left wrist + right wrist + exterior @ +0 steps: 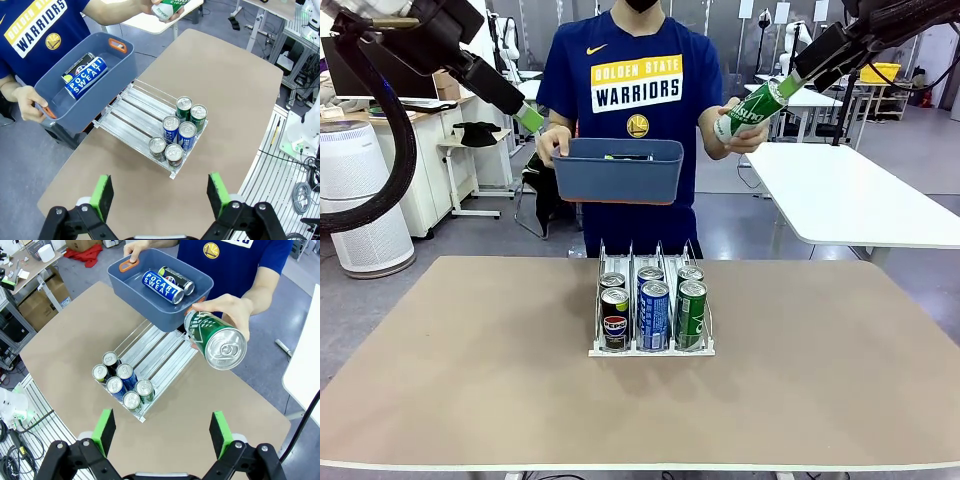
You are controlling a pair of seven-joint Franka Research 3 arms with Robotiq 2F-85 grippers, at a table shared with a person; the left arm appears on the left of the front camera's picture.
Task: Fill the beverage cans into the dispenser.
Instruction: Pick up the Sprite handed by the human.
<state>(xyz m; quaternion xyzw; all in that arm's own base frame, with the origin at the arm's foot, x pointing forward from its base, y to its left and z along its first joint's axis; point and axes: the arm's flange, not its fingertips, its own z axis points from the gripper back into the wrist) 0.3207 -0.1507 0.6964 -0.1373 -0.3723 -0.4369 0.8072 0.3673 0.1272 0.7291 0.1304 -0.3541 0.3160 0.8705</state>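
1. my right gripper [161,414] has its fingers wide apart with nothing between them. my left gripper [160,176] is spread the same way and is also empty.
2. the green can [217,337] sits right of centre in the right wrist view, above the gap between my right fingers and apart from them. the person's hand [235,307] holds it.
3. its long axis points at my right wrist camera, silver top facing me and body running back to the upper left into the hand. in the front view it slants from lower left to upper right, its upper end just beside my right fingertips. i cannot tell whether they touch.
4. the dispenser [632,258] stands at the middle of the table [470,380]. six cans [653,315] stand upright at its near end, two to a lane, the front ones black, blue and green from picture left to right.
5. the wrist views look down into the tub [150,305], where a blue can [162,286] and a black can [177,280] lie on their sides, side by side. the front view, level with the tub, gives its outer wall instead, with the tub held above the dispenser's far end.
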